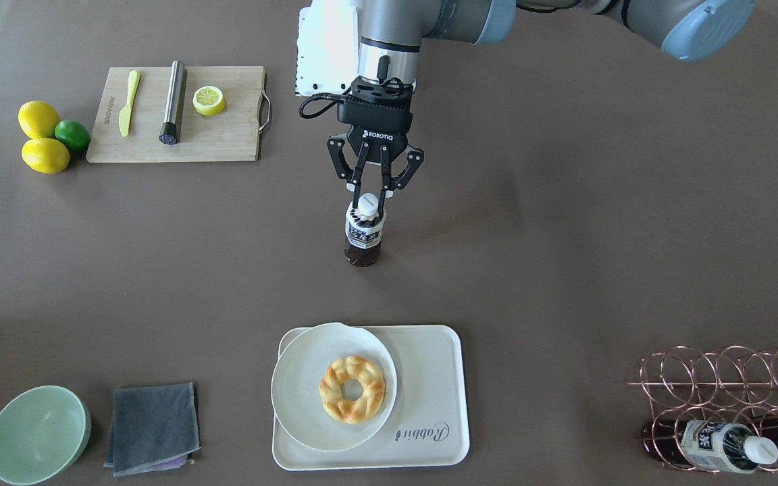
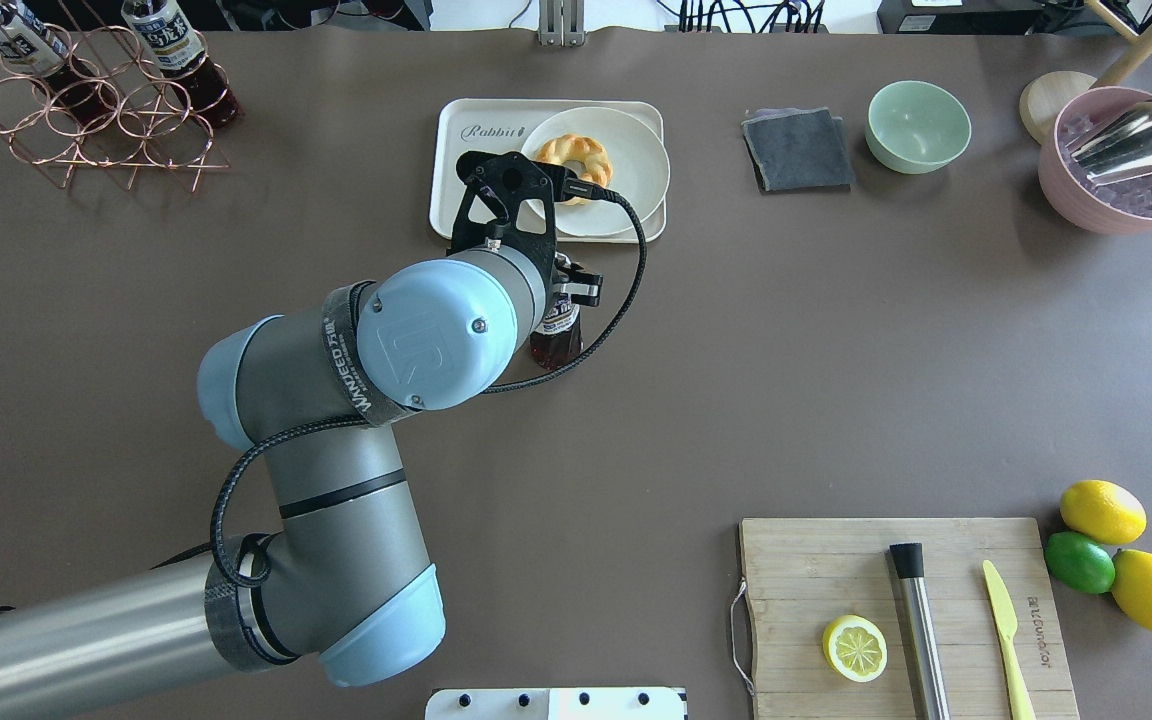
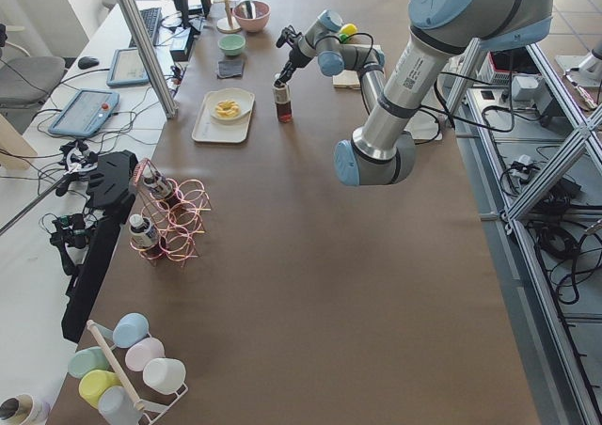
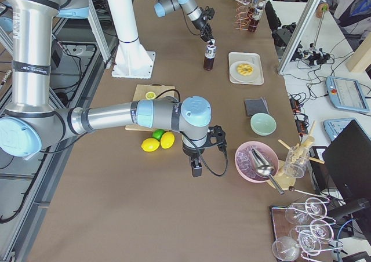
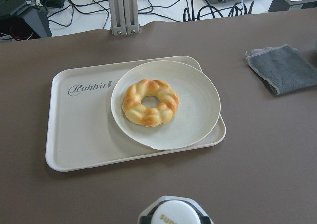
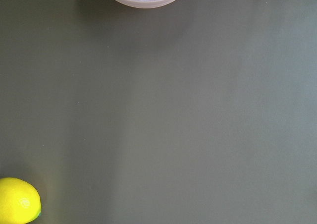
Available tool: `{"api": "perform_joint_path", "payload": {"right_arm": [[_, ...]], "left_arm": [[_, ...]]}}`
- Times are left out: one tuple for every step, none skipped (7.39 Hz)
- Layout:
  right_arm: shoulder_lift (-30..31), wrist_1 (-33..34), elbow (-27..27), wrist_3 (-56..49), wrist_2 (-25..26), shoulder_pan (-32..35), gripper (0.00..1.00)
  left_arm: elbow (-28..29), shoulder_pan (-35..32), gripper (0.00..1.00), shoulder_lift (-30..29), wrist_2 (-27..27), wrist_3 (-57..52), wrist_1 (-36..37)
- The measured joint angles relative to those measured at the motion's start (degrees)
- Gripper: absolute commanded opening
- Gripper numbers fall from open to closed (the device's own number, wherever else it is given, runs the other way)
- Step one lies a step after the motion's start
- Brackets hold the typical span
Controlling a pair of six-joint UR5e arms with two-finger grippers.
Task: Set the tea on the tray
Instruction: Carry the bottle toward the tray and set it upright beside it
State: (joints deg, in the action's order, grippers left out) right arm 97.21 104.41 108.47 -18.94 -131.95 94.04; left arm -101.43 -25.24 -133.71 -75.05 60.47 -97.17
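Note:
The tea bottle (image 1: 364,233), with dark liquid, a white cap and a white-and-blue label, is upright at mid-table, a short way from the tray on the robot's side. My left gripper (image 1: 369,205) reaches down from above and is opening around its cap and neck. The bottle's base touches the table. The bottle's cap (image 5: 174,212) shows at the bottom of the left wrist view, with the cream tray (image 5: 79,130) ahead. The tray (image 1: 429,378) holds a round white plate (image 1: 301,412) with a ring-shaped bread on its left part. My right gripper (image 4: 197,169) shows only in the right side view; I cannot tell its state.
A copper wire rack (image 1: 727,378) with like bottles stands at one table corner. A wooden cutting board (image 1: 227,135) bears a knife, a steel tube and a half lemon, with lemons and a lime (image 1: 44,138) beside it. A green bowl (image 1: 38,435) and grey cloth (image 1: 152,425) lie near the tray.

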Motion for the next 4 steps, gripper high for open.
{"api": "perform_joint_path", "payload": {"right_arm": [[0.0,0.0,0.0,-0.1,-0.4,0.0,1.0],[0.0,0.0,0.2,0.0,-1.3,0.0,1.0],[-0.1,-0.2,0.6,0.1,-2.2,-0.1,1.0],[-0.4,-1.4,1.0,0.5,-3.7,-1.0,1.0]], "left_arm": [[-0.2,0.1,0.98,0.4,0.9,0.0,0.0],[-0.4,0.2,0.98,0.6,1.5,-0.2,0.0],[-1.2,0.2,0.98,1.0,1.4,-0.6,0.2],[-3.2,-0.3,0.98,2.4,0.4,-2.1,0.3]]}}
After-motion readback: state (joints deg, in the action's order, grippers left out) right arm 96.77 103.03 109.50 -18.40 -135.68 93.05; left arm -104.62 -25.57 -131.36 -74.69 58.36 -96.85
